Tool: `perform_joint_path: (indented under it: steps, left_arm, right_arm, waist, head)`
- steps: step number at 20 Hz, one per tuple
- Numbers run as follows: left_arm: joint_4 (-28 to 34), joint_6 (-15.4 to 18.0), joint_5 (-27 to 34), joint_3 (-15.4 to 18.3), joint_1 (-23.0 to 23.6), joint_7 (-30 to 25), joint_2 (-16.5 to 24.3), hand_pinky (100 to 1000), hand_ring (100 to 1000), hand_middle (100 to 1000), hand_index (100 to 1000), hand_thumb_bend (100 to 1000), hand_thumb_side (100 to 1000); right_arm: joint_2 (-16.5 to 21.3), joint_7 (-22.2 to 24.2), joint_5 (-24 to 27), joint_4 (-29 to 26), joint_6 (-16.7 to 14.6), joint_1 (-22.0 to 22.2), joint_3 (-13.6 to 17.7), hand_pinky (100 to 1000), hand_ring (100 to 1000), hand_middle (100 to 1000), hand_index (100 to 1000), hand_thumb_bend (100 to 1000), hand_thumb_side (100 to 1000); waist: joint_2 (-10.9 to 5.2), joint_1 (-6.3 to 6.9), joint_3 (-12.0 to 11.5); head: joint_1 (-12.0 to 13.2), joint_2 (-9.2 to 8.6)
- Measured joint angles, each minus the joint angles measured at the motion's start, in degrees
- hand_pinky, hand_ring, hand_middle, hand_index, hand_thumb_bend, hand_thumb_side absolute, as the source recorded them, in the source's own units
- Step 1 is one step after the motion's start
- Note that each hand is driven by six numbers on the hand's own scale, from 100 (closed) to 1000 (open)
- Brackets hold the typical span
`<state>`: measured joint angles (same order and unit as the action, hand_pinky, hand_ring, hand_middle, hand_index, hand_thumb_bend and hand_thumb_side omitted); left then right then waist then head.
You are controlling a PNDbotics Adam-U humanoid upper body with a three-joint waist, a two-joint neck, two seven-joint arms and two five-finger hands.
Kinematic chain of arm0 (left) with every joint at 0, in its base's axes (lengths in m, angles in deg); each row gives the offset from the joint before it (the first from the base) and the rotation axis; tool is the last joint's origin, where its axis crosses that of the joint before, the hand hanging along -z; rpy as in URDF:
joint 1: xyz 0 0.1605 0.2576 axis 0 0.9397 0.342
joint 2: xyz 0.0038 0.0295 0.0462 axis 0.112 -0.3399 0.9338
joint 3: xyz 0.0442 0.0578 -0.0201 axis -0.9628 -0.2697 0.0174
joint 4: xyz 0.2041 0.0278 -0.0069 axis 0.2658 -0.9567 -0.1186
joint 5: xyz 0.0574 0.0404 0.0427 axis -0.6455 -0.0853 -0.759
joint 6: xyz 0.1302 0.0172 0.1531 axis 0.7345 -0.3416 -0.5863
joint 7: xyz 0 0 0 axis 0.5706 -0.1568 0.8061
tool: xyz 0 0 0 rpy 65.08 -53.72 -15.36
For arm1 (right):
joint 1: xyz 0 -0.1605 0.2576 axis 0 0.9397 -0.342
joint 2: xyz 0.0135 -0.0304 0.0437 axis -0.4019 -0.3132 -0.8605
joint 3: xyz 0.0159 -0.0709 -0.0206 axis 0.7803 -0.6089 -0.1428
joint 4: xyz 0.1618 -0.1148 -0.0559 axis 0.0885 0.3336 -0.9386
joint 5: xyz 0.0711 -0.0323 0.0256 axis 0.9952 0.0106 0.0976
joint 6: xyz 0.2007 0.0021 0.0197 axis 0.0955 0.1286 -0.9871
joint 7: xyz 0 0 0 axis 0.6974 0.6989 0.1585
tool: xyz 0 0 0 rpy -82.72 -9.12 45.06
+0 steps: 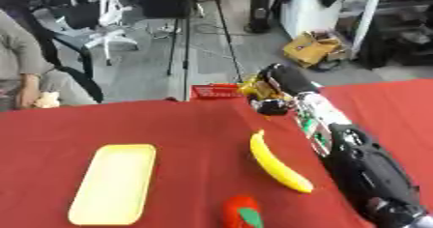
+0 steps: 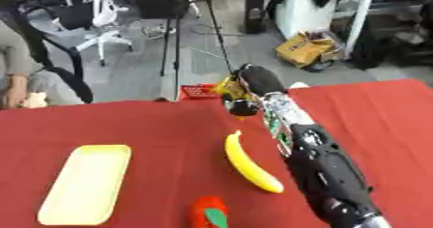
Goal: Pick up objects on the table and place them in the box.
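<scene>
A yellow banana [image 1: 279, 164] lies flat on the red table, its stem end pointing away. A red fruit with a green stem [image 1: 244, 213] sits near the front edge, just left of it. A small red box [image 1: 214, 92] sits beyond the table's far edge.

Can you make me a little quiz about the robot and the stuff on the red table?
1. True or false: the banana lies inside the yellow tray.
2. Which hand reaches over the far edge of the table, above the red box? A) left B) right
3. Fill in: the red thing with the green bit lies nearest the table's ____ edge.

Key
1. False: the banana lies on the red cloth, apart from the tray and to its right.
2. B: the right hand, with something yellow in it.
3. Near.
</scene>
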<state>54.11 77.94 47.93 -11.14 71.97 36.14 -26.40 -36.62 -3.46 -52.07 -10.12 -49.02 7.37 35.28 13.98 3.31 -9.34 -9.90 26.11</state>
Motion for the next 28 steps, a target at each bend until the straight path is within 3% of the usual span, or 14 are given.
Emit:
perform_joint_path:
  steps: [8,9,10,20,21,22,28]
  left_arm:
    - [0.01,-0.06,0.0,-0.35,-0.44,-0.06,-0.15,531,748,721,746,633,829]
    - [0.02,-0.08,0.0,-0.35,-0.5,-0.08,-0.26,531,748,722,746,621,857]
    - [0.02,-0.1,0.0,-0.36,-0.52,-0.1,-0.36,531,748,722,746,635,829]
    - [0.05,-0.17,0.0,-0.82,-1.06,-0.36,-0.5,533,749,723,745,638,829]
    - [0.05,-0.14,0.0,-0.92,-1.08,-0.42,-0.51,533,749,723,745,638,829]
    - [0.06,-0.11,0.0,-1.02,-1.09,-0.49,-0.53,533,749,724,745,639,829]
    - [0.21,-0.15,-0.11,-1.1,-1.41,-0.76,-0.97,533,749,724,744,642,829]
  right_arm:
    - [-6.02,1.71,-0.33,1.7,-2.13,0.32,-1.61,287,432,557,659,354,316]
    - [-6.81,1.81,-0.45,1.8,-2.46,0.4,-1.89,287,432,557,659,524,440]
    - [-7.66,1.89,-0.67,1.9,-2.77,0.42,-2.11,286,431,557,658,353,315]
    - [-13.94,2.38,-2.57,2.51,-5.3,0.52,-3.96,289,433,557,659,362,310]
    - [-14.55,2.41,-2.78,2.59,-5.56,0.59,-4.16,289,434,556,659,490,324]
    - [-15.1,2.48,-2.89,2.71,-5.84,0.76,-4.39,292,436,559,660,362,303]
    - [-18.26,3.38,-4.61,4.46,-8.21,2.66,-5.81,310,451,577,675,384,305]
  waist:
    - [-0.01,-0.05,-3.89]
    - [-0.01,-0.05,-4.39]
    - [-0.02,-0.05,-4.75]
    - [-0.27,-0.27,-6.41]
    - [-0.33,-0.27,-6.47]
    - [-0.39,-0.27,-6.55]
    - [-0.43,-0.27,-6.94]
  head:
    - [-0.63,-0.01]
    - [-0.73,-0.01]
    - [-0.83,-0.01]
    - [-1.46,-0.4]
    - [-1.46,-0.46]
    - [-1.47,-0.47]
    - [-1.67,-0.51]
